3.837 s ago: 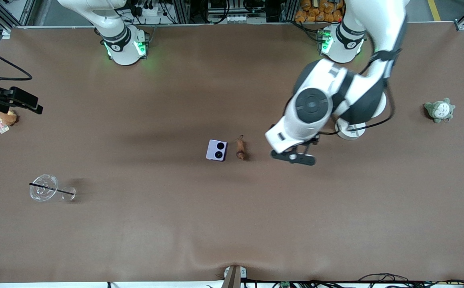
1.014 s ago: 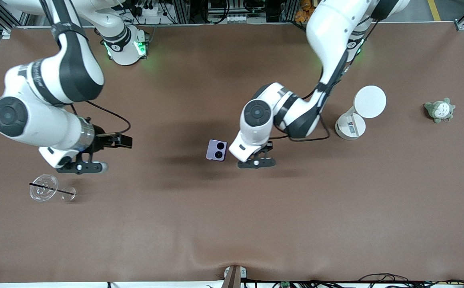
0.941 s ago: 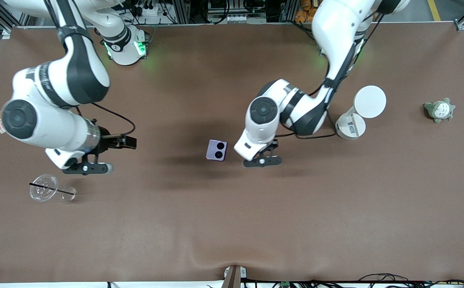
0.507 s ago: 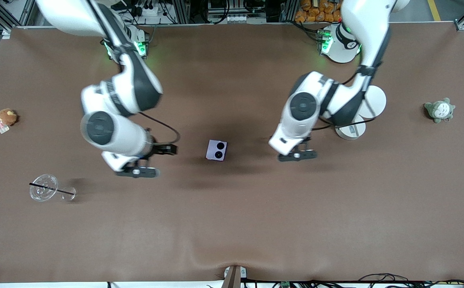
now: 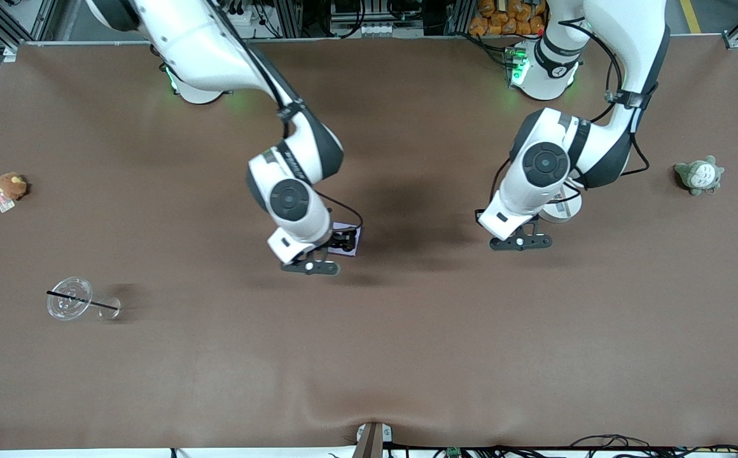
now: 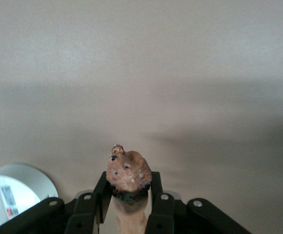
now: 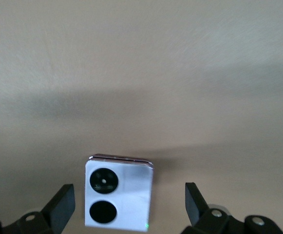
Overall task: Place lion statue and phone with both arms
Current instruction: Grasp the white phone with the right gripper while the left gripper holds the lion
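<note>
The lion statue is orange-brown and sits clamped between the fingers of my left gripper. In the front view my left gripper is over the table next to a white stand, and the statue is hidden under the hand. The pale-lavender phone lies flat on the table with both black lenses up. My right gripper is open and still above it, apart from it. In the front view my right gripper covers most of the phone.
The white stand also shows in the left wrist view. A grey-green plush lies toward the left arm's end. A round brown plush and a tipped clear cup with a straw lie toward the right arm's end.
My left gripper took the lion statue from beside the phone and carried it toward the white stand. My right arm swung in from its end of the table to over the phone.
</note>
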